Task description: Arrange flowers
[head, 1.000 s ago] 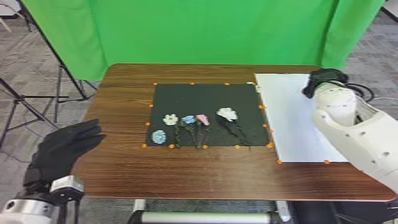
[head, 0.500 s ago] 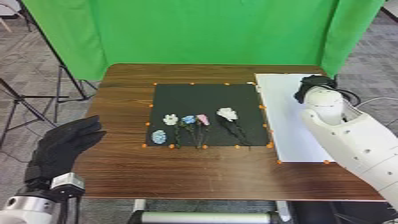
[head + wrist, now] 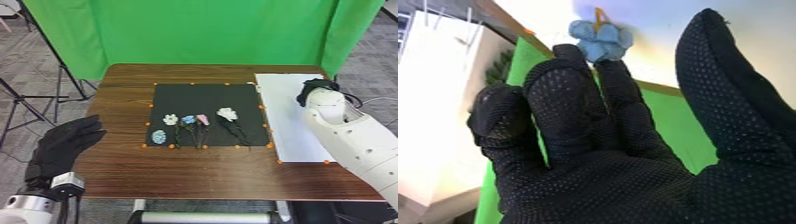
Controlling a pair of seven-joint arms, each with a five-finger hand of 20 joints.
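And here's the right hand [image 3: 313, 89] at the white sheet's [image 3: 295, 130] far end, fingers [image 3: 562, 102] loosely spread, a blue flower [image 3: 600, 41] right up against two fingertips, the thumb [image 3: 718, 85] well apart from it! Over on the bench [image 3: 178, 175], more flowers [image 3: 227, 114] lie across the black mat [image 3: 209, 97], while the left hand [image 3: 55, 155] hangs by the left edge, fingers straight, close together.
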